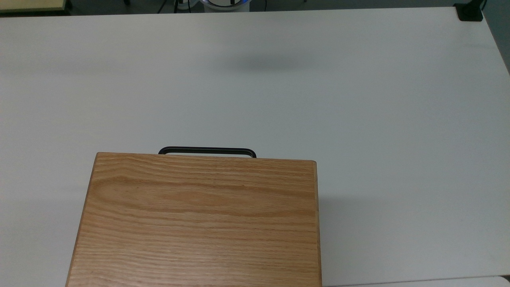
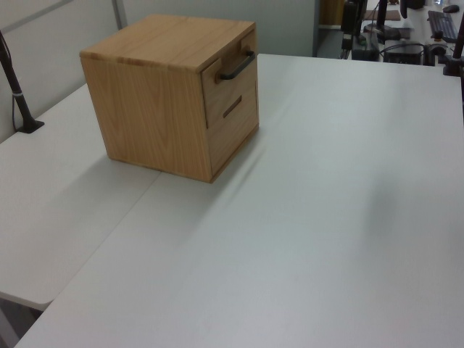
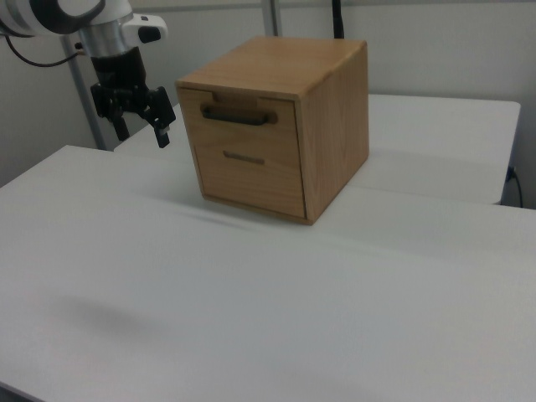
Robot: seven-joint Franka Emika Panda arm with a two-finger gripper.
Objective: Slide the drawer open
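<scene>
An oak-grained cabinet (image 1: 199,223) stands on the white table (image 1: 358,99). Its drawer (image 3: 243,134) sits shut, flush in the cabinet's front, and carries a long black bar handle (image 3: 239,115) near the top edge. The same handle (image 1: 207,150) pokes out past the cabinet top in the top view, and the drawer (image 2: 228,85) with its handle (image 2: 238,65) faces the left view's right. My gripper (image 3: 141,132) hangs open in the air at the right view's left, clear of the cabinet, well above handle height and holding nothing.
A thin slot (image 3: 243,157) marks the cabinet front below the handle. A black clamped post (image 2: 20,101) stands at the left view's left table edge. A black block (image 1: 470,12) sits on the top view's far right corner. A seam (image 2: 138,199) joins two tabletops.
</scene>
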